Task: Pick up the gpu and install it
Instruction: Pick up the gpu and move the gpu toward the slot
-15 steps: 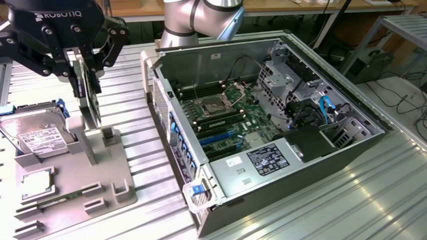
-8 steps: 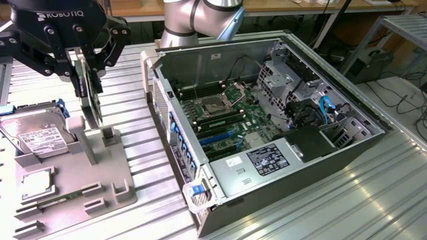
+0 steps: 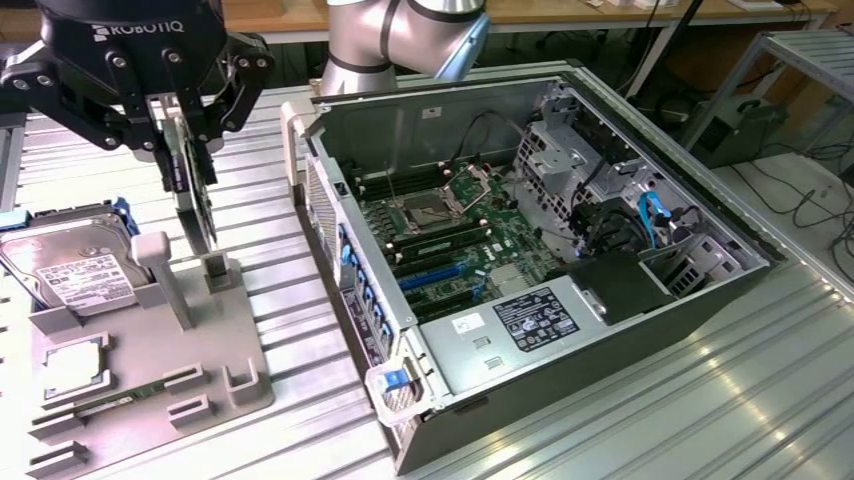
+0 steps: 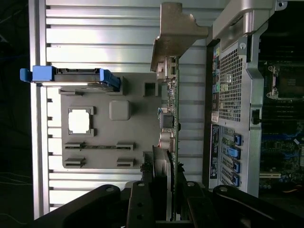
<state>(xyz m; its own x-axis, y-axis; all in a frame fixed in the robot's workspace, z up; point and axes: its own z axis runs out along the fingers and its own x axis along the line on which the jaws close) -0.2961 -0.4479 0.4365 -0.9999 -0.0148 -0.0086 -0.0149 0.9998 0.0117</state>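
Claw (image 3: 180, 135) gripping gpu (image 3: 200, 215) top edge, card hanging upright beneath

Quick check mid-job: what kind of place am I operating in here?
Most likely a robotics lab bench set up for PC assembly: an open computer case lies on a slatted aluminium table, beside a grey fixture holding a hard drive, with loose cables behind.

Downward pincer (image 3: 188, 172), fingers (image 3: 170, 165) tight on the gpu (image 3: 200, 228)

Bright even light; glare streaks on ribbed table (image 3: 747, 400); case (image 3: 400, 120) interior dimmer.
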